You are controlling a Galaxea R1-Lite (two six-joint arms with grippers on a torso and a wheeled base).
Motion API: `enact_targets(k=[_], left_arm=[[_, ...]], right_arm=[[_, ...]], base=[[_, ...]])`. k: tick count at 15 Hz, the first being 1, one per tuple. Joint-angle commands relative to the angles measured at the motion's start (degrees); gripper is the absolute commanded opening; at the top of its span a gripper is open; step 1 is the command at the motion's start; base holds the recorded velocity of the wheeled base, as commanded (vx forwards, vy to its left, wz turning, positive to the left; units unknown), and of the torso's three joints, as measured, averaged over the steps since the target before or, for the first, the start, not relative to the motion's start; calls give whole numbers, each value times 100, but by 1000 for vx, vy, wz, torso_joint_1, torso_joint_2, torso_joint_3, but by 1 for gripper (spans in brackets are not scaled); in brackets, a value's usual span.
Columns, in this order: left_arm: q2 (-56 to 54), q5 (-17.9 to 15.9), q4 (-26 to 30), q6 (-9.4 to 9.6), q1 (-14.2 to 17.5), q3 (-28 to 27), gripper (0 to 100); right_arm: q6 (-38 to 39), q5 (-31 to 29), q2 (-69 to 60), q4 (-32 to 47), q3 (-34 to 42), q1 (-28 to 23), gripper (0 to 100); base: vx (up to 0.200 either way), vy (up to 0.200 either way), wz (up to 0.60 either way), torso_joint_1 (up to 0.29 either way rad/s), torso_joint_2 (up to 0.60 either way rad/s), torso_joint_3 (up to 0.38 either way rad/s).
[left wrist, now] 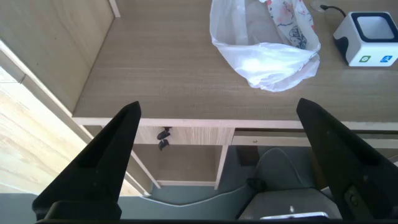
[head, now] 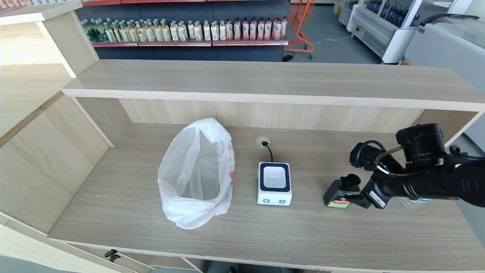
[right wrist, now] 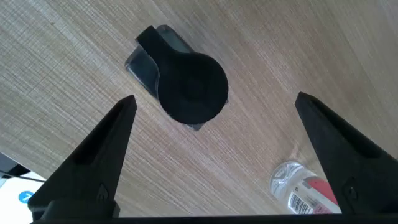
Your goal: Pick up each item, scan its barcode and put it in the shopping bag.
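A small black item (head: 338,194) with a round black top and a red-and-green label stands on the counter right of the scanner (head: 274,182). In the right wrist view the black item (right wrist: 186,87) lies below and between the spread fingers of my right gripper (right wrist: 217,162), which is open and holds nothing. A clear bottle (right wrist: 303,190) with a red label and a barcode lies on its side close by; in the head view the bottle (head: 411,203) is mostly hidden under my right arm. The white shopping bag (head: 195,174) stands open left of the scanner. My left gripper (left wrist: 217,162) is open and empty, off the counter's front edge.
The wooden counter (head: 125,212) has a side wall on the left and a raised shelf (head: 265,81) along the back. The scanner's cable runs to a grommet (head: 263,142) behind it. Bare counter lies in front of the bag and the scanner.
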Motion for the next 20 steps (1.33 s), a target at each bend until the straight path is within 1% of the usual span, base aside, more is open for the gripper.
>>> enact_targets(k=[1, 5, 6, 8, 9, 14, 16, 18, 19, 20], left_arm=[[4, 1, 0, 2, 1, 1, 100], [4, 1, 0, 2, 1, 1, 100], [4, 1, 0, 2, 1, 1, 100], [4, 1, 0, 2, 1, 1, 100], [4, 1, 0, 2, 1, 1, 100], [4, 1, 0, 2, 1, 1, 100], [4, 1, 0, 2, 1, 1, 100], [4, 1, 0, 2, 1, 1, 100], [4, 1, 0, 2, 1, 1, 100], [4, 1, 0, 2, 1, 1, 100]], right_arm=[[4, 61, 389, -179, 4, 142, 100], [4, 97, 688, -381, -14, 432, 100], [13, 88, 802, -592, -5, 564, 100], [22, 79, 881, -697, -5, 652, 100], [22, 79, 934, -697, -5, 661, 0], [57, 88, 907, -724, 21, 643, 0], [259, 105, 793, -970, 21, 643, 0], [611, 88, 389, -987, -14, 635, 0], [672, -44, -42, -961, 12, 503, 0], [584, -317, -437, -944, 188, 301, 0]], base=[[0, 0, 0, 0, 0, 0], [0, 0, 0, 0, 0, 0], [0, 0, 0, 0, 0, 0], [0, 0, 0, 0, 0, 0], [0, 0, 0, 0, 0, 0], [0, 0, 0, 0, 0, 0], [0, 0, 0, 0, 0, 0], [0, 0, 0, 0, 0, 0], [0, 0, 0, 0, 0, 0], [0, 0, 0, 0, 0, 0]])
